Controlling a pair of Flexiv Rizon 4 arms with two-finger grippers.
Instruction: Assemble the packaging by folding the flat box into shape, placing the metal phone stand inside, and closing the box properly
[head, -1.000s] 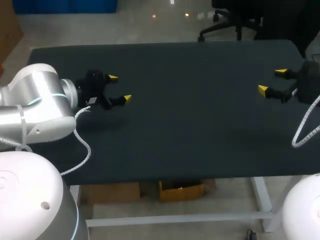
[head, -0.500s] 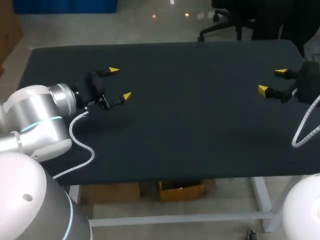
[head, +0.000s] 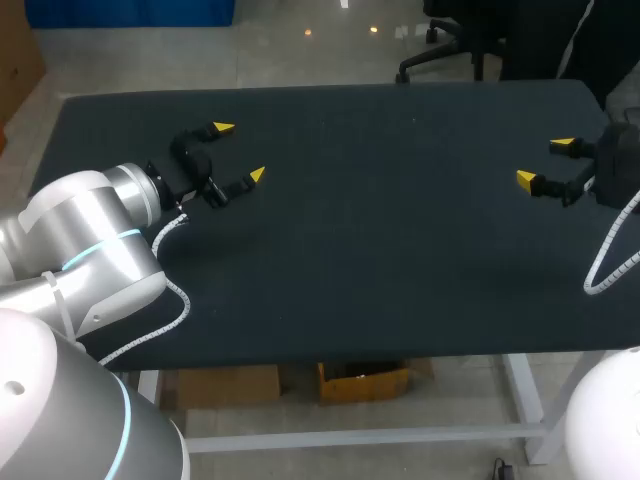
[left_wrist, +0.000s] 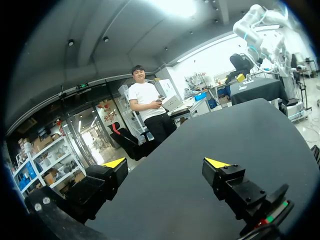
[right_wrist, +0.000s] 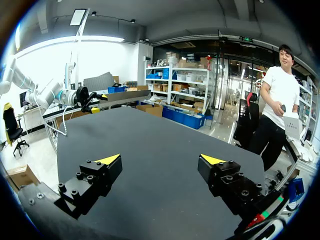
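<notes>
While over table (head: 380, 260), all fingers (head: 223, 128) apart

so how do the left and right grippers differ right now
The left gripper hangs over the far left part of the table, well inside its edge; the right gripper sits at the right edge. The left gripper points toward the table's right side and the right gripper toward its left, so they face each other. Shared: both are open, with nothing between their yellow tips.

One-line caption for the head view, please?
Left gripper and right gripper, both open, held over opposite ends of the black table, yellow tips pointing inward.
</notes>
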